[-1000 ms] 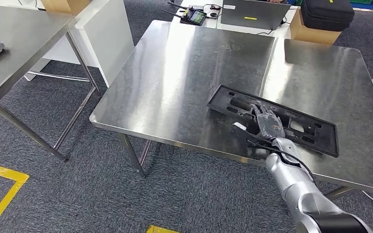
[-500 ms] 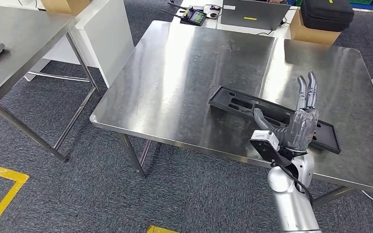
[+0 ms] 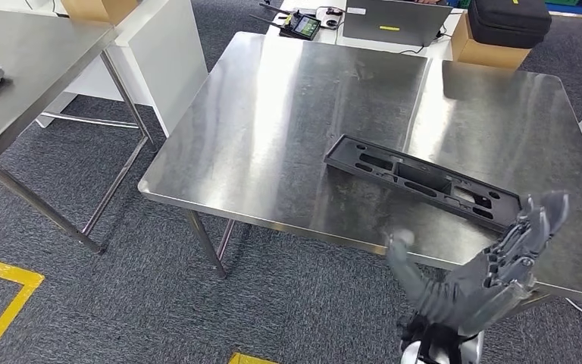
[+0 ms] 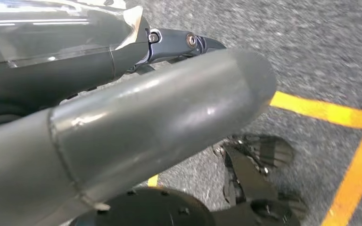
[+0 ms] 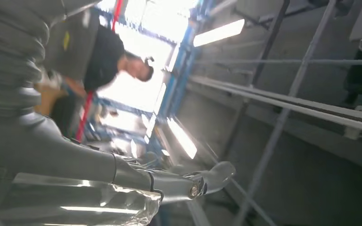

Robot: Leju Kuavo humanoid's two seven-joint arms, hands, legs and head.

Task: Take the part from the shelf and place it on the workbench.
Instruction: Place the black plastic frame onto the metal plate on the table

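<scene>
The black, slotted flat part (image 3: 424,180) lies on the steel workbench (image 3: 288,114), near its front right edge, with nothing touching it. My right hand (image 3: 485,280) is raised in front of and above that edge, pointing up, fingers spread and holding nothing. In the right wrist view the same hand (image 5: 122,174) stretches out against the ceiling lights. In the left wrist view my left hand (image 4: 136,117) hangs over the carpet, its thumb and a dark finger extended with nothing in them.
A second steel table (image 3: 30,53) stands at the left. Behind the workbench are a laptop (image 3: 398,19), a controller (image 3: 303,24), a cardboard box (image 3: 489,51) and a black bag (image 3: 511,21). Yellow tape (image 3: 0,303) marks the carpet. A person (image 5: 103,56) appears in the right wrist view.
My right hand let go of the part, lifted off it and drew back past the table's front edge, turning fingers up. The part stays flat on the workbench.
</scene>
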